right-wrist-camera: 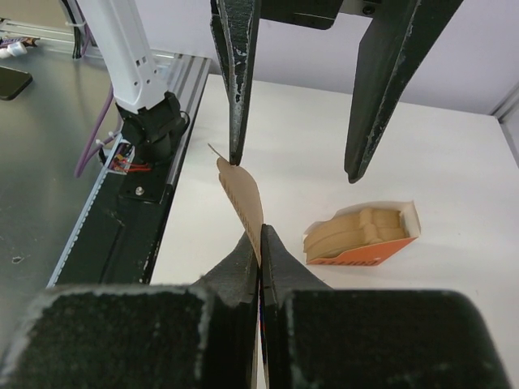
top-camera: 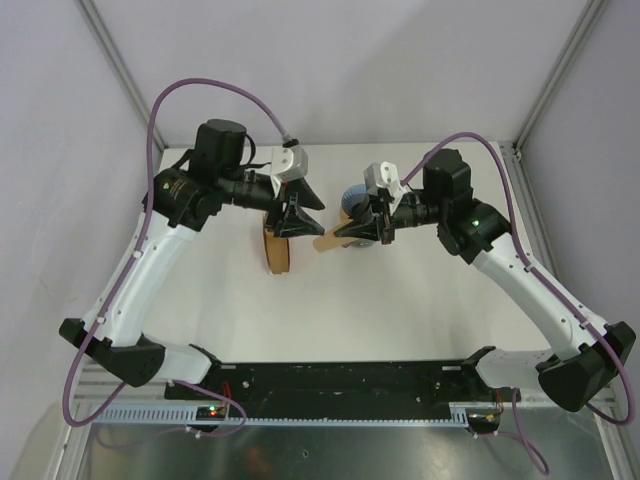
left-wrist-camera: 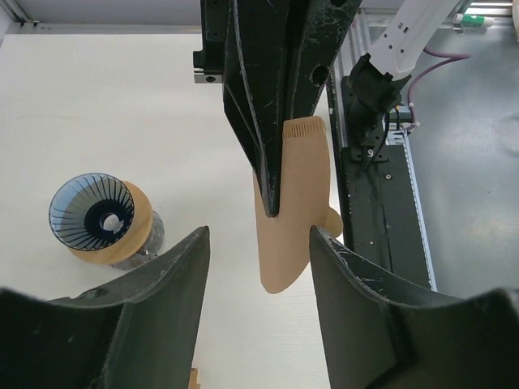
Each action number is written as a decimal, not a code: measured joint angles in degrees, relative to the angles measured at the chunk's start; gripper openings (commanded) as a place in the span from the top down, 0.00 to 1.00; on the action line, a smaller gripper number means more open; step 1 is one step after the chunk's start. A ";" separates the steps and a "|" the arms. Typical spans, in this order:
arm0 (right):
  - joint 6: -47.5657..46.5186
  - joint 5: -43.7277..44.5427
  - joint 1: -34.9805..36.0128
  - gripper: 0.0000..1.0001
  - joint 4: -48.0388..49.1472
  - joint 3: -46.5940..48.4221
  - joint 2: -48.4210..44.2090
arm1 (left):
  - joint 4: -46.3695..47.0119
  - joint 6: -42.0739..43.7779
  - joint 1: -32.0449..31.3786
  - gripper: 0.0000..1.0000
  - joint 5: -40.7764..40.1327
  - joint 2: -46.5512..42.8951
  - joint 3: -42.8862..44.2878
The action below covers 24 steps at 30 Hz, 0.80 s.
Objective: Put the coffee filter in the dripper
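My right gripper [right-wrist-camera: 259, 237] is shut on the coffee filter [right-wrist-camera: 243, 198], a thin brown paper sheet held on edge above the table. The filter also shows in the top view [top-camera: 326, 243] and in the left wrist view [left-wrist-camera: 293, 212]. My left gripper [left-wrist-camera: 259, 243] is open and faces the right gripper [top-camera: 342, 232]. One of its fingertips [right-wrist-camera: 236, 154] is close to the filter's free end. The blue ribbed dripper [left-wrist-camera: 91, 212] with its tan wooden collar [left-wrist-camera: 139, 217] sits on a glass vessel. In the top view the dripper [top-camera: 349, 203] is partly hidden behind the right gripper.
An orange and white box with a stack of brown filters [right-wrist-camera: 362, 233] lies on the table under my left gripper [top-camera: 303, 218]; the box also shows in the top view [top-camera: 277, 252]. The black base rail [top-camera: 340, 385] runs along the near edge.
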 measured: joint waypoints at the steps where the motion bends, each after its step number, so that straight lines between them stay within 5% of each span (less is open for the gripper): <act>1: 0.04 -0.04 0.00 1.00 0.07 0.00 0.00 | 0.02 0.02 0.00 0.44 -0.07 0.00 0.00; 20: -3.52 -1.77 -1.84 1.00 -3.17 0.00 -0.33 | -0.90 0.72 -0.66 0.41 1.44 -0.02 0.00; 24: -3.96 -2.78 -1.79 1.00 -3.34 0.00 -0.74 | -0.92 1.11 -0.79 0.51 1.46 -0.02 0.02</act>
